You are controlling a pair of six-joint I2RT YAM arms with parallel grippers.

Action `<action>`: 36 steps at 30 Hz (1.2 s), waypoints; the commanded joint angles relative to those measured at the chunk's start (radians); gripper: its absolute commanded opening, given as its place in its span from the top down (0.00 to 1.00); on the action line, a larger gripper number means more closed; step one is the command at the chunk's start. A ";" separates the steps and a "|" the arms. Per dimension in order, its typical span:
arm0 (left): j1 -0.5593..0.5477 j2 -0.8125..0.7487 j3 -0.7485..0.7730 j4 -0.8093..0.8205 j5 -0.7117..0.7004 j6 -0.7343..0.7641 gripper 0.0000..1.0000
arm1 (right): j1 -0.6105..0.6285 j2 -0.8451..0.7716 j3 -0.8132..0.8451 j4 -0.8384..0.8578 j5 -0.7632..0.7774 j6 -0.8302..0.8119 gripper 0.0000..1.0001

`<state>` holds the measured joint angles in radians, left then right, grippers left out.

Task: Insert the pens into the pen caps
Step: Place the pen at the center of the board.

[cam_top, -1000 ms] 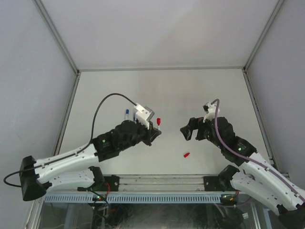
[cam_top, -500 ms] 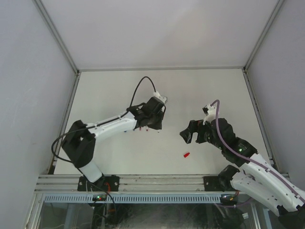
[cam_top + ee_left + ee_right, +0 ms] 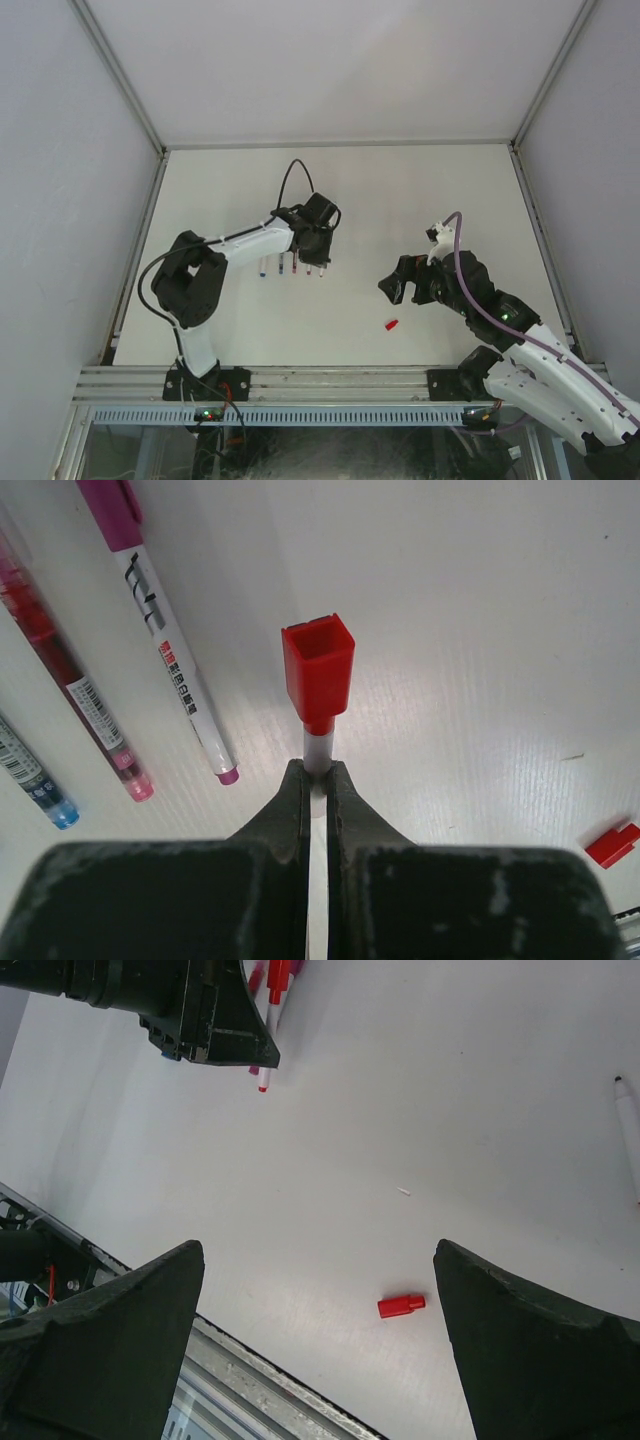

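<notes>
Our left tool [image 3: 317,780] is clamped on the red-capped pen [image 3: 318,670], beside the other pens [image 3: 170,650] lying on the table [image 3: 480,630]. Our right tool [image 3: 320,1332] stands apart near a loose red cap [image 3: 401,1306]. We advise lowering the pen level before release.

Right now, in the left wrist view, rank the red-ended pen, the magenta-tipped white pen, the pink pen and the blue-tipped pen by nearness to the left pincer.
1. red-ended pen: clamped in the left pincer, pointing straight ahead.
2. magenta-tipped white pen: just left of the pincer tips.
3. pink pen: further left.
4. blue-tipped pen: at the view's left edge.
</notes>
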<state>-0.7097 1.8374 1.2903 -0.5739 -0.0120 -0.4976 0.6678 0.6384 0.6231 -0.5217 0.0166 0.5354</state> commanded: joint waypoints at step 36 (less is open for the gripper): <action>0.038 0.155 0.053 0.116 -0.103 -0.100 0.84 | -0.004 -0.042 -0.042 0.036 -0.063 0.070 0.05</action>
<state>-0.6804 1.9625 1.3239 -0.4702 -0.0772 -0.5892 0.6678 0.6075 0.5800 -0.5213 -0.0360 0.5907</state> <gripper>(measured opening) 0.154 0.955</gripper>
